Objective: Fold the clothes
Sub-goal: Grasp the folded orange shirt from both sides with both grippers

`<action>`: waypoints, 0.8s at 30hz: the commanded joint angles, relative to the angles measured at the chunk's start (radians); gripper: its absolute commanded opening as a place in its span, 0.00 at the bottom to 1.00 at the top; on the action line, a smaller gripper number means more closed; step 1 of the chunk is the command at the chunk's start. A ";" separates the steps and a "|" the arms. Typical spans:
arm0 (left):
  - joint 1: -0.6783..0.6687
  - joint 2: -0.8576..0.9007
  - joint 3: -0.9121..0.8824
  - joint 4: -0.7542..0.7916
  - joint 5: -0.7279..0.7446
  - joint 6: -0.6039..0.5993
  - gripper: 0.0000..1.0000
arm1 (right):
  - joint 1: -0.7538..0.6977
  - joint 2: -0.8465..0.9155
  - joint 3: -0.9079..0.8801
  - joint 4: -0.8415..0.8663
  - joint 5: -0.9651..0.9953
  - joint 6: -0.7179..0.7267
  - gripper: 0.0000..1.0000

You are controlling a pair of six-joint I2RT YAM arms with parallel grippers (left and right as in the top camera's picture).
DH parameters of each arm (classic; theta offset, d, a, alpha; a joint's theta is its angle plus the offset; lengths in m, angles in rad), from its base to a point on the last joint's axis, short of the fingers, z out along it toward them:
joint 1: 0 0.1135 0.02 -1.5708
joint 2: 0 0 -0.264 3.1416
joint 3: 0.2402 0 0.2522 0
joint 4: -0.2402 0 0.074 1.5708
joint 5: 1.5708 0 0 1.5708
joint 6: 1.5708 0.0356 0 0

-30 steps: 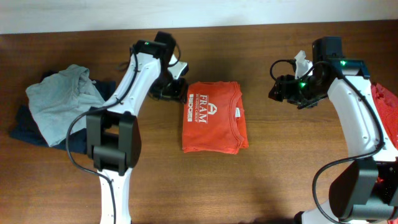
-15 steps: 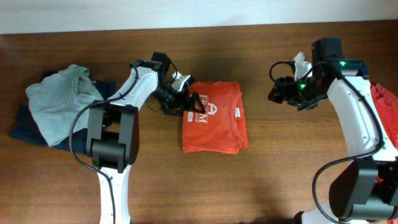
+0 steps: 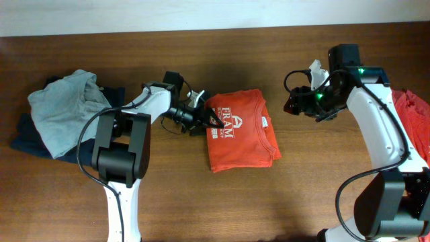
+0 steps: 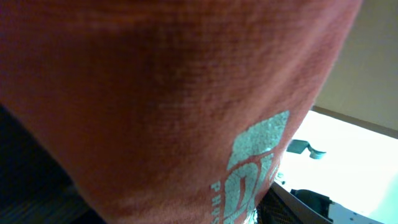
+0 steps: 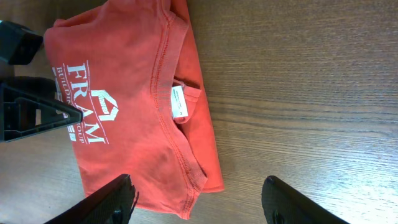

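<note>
Hovering above bare tabletop [image 3: 302, 188] just right of the folded orange T-shirt [image 3: 242, 138], the right gripper [image 3: 294, 104] has its fingers well apart, with nothing between them. The shirt lies flat mid-tabletop, slightly askew. Its white FRAM lettering [image 3: 227, 125] faces up and the collar label [image 3: 265, 122] shows towards its right side.

On the shirt's left edge, the left gripper [image 3: 207, 119] is right up against the fabric, one dark finger lying over the cloth by the lettering. Its own camera sees mostly orange cloth and a patch of white print, so I cannot tell whether it is clamped or merely touching.

At the left end, a pale grey-blue garment [image 3: 60, 111] sits crumpled on a dark navy garment [image 3: 30, 141]. At the right edge, a red garment [image 3: 416, 111] peeks in beside the right arm.
</note>
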 commanded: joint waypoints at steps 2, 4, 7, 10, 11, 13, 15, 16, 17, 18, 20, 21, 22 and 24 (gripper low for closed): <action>-0.010 0.053 -0.040 0.041 -0.084 -0.032 0.59 | 0.013 0.013 -0.008 0.003 -0.035 0.004 0.66; -0.008 0.053 -0.040 0.050 -0.084 -0.058 0.64 | 0.035 0.025 -0.009 0.004 -0.036 0.003 0.48; -0.010 0.053 -0.040 0.054 -0.085 -0.058 0.65 | 0.079 0.065 -0.015 0.032 -0.037 -0.015 0.25; -0.010 0.053 -0.040 0.053 -0.085 -0.058 0.65 | 0.126 0.128 -0.027 0.086 -0.025 -0.018 0.10; -0.010 0.053 -0.040 0.053 -0.085 -0.058 0.65 | 0.137 0.156 -0.027 0.105 -0.024 -0.019 0.07; -0.010 0.053 -0.040 0.053 -0.085 -0.058 0.65 | 0.150 0.205 -0.027 0.133 -0.026 -0.018 0.04; -0.010 0.053 -0.040 0.052 -0.084 -0.058 0.66 | 0.155 0.250 -0.027 0.150 -0.034 -0.018 0.04; -0.010 0.053 -0.040 0.050 -0.084 -0.058 0.66 | 0.158 0.275 -0.028 0.158 -0.060 -0.021 0.04; -0.010 0.053 -0.040 0.050 -0.080 -0.058 0.66 | 0.160 0.292 -0.028 0.163 -0.082 -0.036 0.04; -0.010 0.053 -0.040 0.050 -0.072 -0.058 0.68 | 0.163 0.315 -0.028 0.167 -0.116 -0.073 0.04; -0.010 0.053 -0.040 0.051 -0.066 -0.058 0.70 | 0.170 0.354 -0.028 0.173 -0.130 -0.097 0.04; -0.010 0.053 -0.040 0.051 -0.066 -0.058 0.70 | 0.171 0.374 -0.028 0.174 -0.126 -0.097 0.04; -0.010 0.053 -0.040 0.051 -0.066 -0.058 0.70 | 0.171 0.392 -0.028 0.175 -0.126 -0.097 0.04; -0.010 0.053 -0.040 0.051 -0.066 -0.058 0.71 | 0.171 0.424 -0.028 0.180 -0.122 -0.096 0.04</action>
